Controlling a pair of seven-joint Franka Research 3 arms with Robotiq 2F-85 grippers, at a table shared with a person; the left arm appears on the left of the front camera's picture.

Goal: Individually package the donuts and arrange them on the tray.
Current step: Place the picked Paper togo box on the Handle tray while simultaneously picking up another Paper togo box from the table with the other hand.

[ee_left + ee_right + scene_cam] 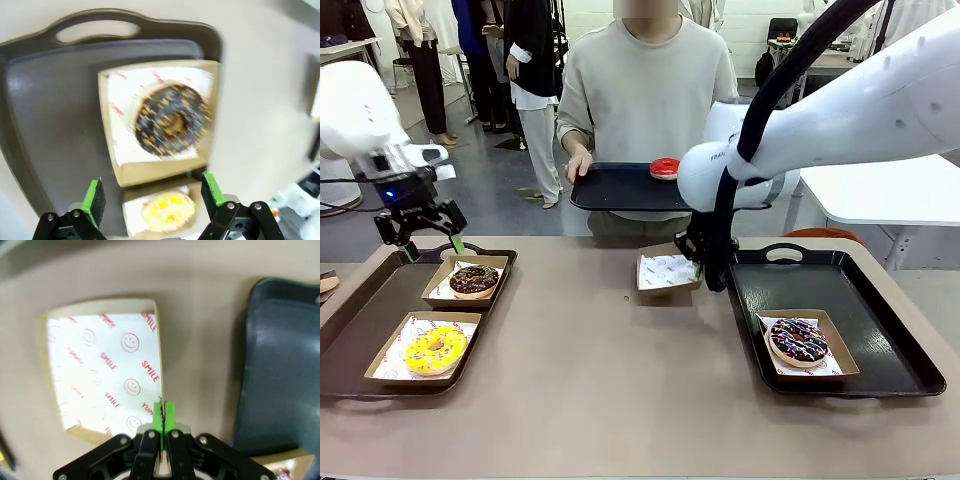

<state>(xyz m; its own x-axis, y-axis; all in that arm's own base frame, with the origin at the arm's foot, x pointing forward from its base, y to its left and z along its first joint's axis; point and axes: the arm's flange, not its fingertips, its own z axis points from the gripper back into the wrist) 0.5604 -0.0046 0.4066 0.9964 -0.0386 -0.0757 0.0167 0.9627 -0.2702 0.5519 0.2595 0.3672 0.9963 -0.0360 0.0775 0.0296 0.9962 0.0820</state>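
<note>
My right gripper [704, 270] [163, 412] is shut on the rim of an empty paper-lined box [665, 272] [102, 372] at the table's middle, just left of the right tray [880, 320] [285, 365]. That tray holds a purple sprinkled donut [799, 341] in a box. My left gripper [433, 246] [152, 197] hangs open over the left tray [360, 300] [50, 110], above the boxed chocolate donut [473, 279] [172, 120]. A boxed yellow donut [435, 349] [167, 212] lies nearer me. The red donut [665, 168] sits on a dark tray [615, 188] held by the person.
The person's hand [579, 163] grips the held tray's left edge beyond the table's far side. Bare tabletop [590, 370] lies between the two trays. A white table [890, 190] stands at the back right.
</note>
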